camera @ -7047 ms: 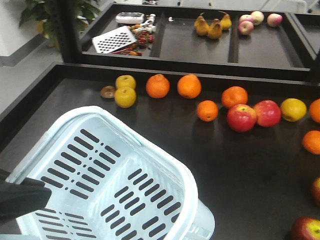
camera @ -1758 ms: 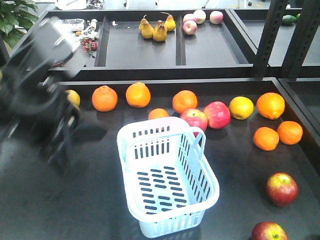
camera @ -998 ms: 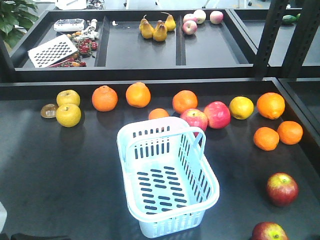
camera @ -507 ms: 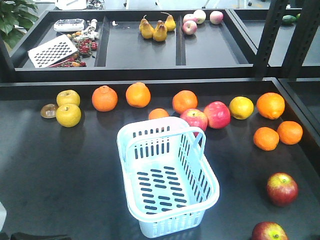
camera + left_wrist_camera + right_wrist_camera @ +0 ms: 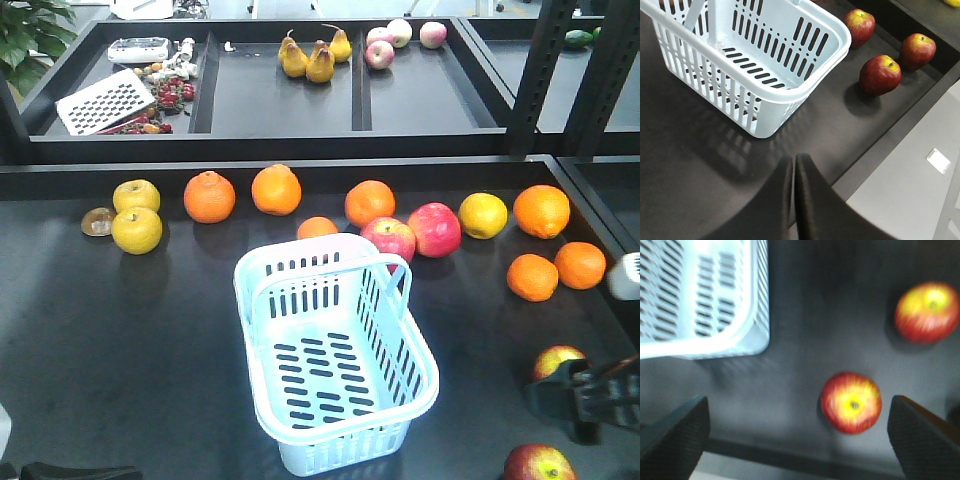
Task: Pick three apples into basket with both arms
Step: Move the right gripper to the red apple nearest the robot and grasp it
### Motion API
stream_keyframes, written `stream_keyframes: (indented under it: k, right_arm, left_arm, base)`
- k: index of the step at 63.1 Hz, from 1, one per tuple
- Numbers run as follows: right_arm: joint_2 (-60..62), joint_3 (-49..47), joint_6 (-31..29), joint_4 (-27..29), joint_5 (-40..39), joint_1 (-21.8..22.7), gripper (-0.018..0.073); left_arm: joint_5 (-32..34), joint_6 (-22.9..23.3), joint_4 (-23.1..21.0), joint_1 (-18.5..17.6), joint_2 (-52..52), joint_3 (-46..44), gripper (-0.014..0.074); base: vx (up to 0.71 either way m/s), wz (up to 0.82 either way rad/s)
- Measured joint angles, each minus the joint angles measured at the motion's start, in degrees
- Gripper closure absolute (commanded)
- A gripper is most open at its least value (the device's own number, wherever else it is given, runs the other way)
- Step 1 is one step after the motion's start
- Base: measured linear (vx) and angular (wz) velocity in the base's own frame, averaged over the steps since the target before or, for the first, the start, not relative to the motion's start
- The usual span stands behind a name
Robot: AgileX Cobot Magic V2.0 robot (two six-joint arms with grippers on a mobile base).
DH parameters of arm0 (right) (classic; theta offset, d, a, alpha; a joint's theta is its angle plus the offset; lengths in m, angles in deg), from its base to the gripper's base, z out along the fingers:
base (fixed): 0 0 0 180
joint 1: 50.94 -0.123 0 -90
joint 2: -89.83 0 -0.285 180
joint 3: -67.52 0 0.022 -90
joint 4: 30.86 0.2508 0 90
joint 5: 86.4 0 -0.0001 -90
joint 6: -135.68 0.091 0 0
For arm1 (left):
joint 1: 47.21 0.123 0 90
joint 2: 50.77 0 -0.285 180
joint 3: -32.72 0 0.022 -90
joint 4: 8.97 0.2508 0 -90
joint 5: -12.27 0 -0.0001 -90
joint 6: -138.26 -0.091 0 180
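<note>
Black rimmed tabletop [image 5: 120, 340] before a divided black shelf [image 5: 420, 100]; grey floor [image 5: 900, 200] was seen past its edge. Seven oranges [image 5: 277, 190], one pale blue slotted basket [image 5: 340, 445] and three dark red apples [image 5: 880, 75] (yellow-green near the stems) were counted. The apples lay on the tabletop near the basket's corner, outside it. The left gripper [image 5: 794, 172] was pressed together, empty; the right gripper [image 5: 797, 407] was spread wide, one apple framed between its fingers.

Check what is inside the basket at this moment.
Nothing. In the front view the basket shows only its bare slotted bottom, with no fruit in it. In the left wrist view the near wall covers part of the floor, and the part that shows holds no fruit either.
</note>
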Motion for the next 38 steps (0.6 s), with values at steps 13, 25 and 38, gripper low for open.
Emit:
stream_keyframes:
  k: [13,25,38]
  right_arm:
    - [-13.4,0.0,0.5,-1.9,0.0,0.0,-0.0087]
    - [-21.6,-0.2,2.5,-5.0,-1.7,0.0,-0.0053]
    - [-27.7,-0.3,3.6,-5.3,-5.6,0.0,-0.0048]
  left_arm:
    - [0.0,0.0,0.0,0.0,0.0,0.0,0.0603]
    - [0.0,0.0,0.0,0.0,0.0,0.0,0.0603]
    - [0.0,0.0,0.0,0.0,0.0,0.0,0.0603]
  base:
    - [0.0,0.0]
    - [0.0,0.0]
    - [0.0,0.0]
